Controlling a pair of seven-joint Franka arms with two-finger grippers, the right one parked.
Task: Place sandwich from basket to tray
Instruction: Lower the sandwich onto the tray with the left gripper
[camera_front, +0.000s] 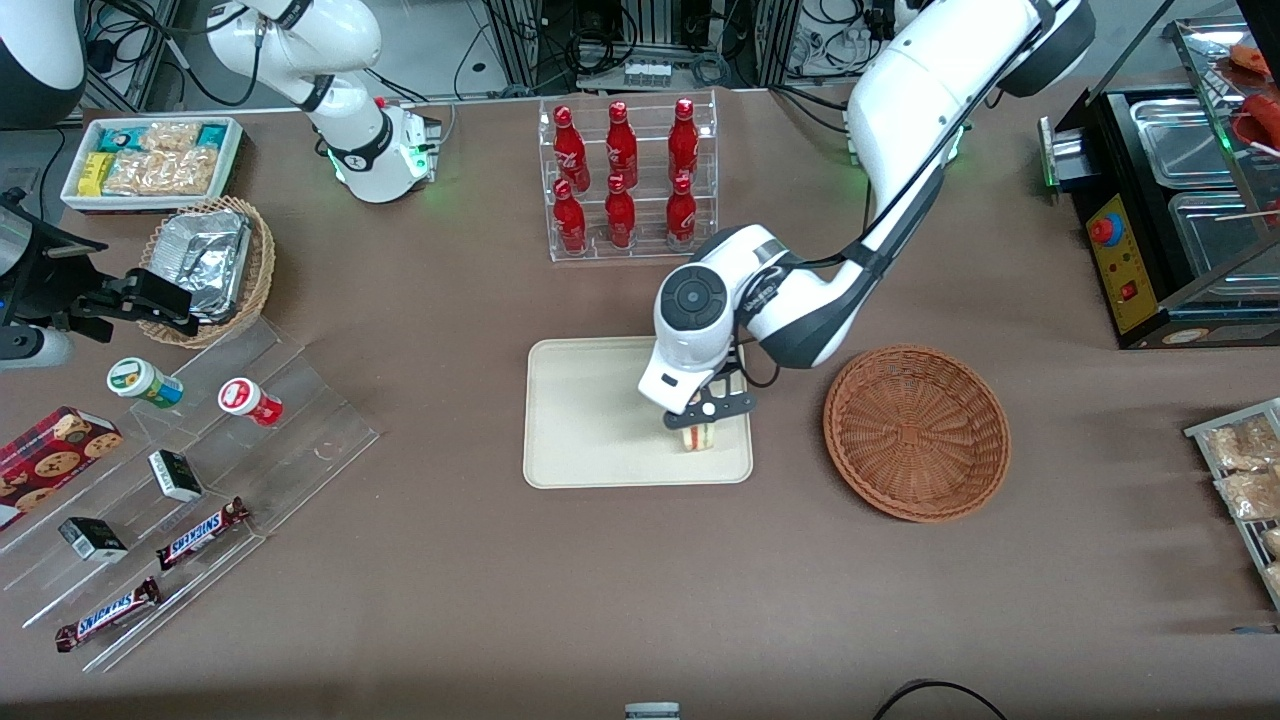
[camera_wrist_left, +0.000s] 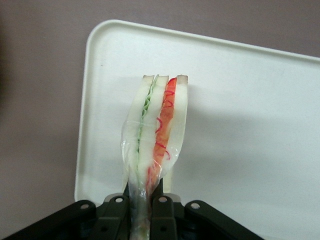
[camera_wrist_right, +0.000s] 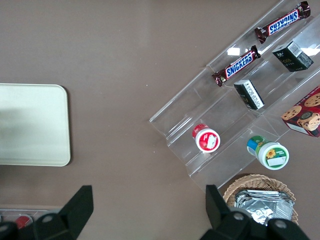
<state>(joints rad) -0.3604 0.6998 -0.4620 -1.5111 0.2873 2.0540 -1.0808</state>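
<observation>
The sandwich (camera_wrist_left: 156, 125), a plastic-wrapped wedge of pale bread with green and red-orange filling, hangs between the black fingers (camera_wrist_left: 162, 207) of my gripper (camera_wrist_left: 141, 200), which is shut on its wrapped end. In the front view the gripper (camera_front: 700, 418) holds the sandwich (camera_front: 696, 436) over the cream tray (camera_front: 590, 420), at the tray's corner nearest the basket and the camera; whether it touches the tray surface (camera_wrist_left: 240, 115) I cannot tell. The reddish-brown wicker basket (camera_front: 916, 432) stands beside the tray toward the working arm's end, with nothing in it.
A clear rack of red bottles (camera_front: 625, 180) stands farther from the camera than the tray. A stepped acrylic stand (camera_front: 190, 480) with snack bars and cups, a tan basket of foil packets (camera_front: 208, 265) and a white snack bin (camera_front: 150, 160) lie toward the parked arm's end.
</observation>
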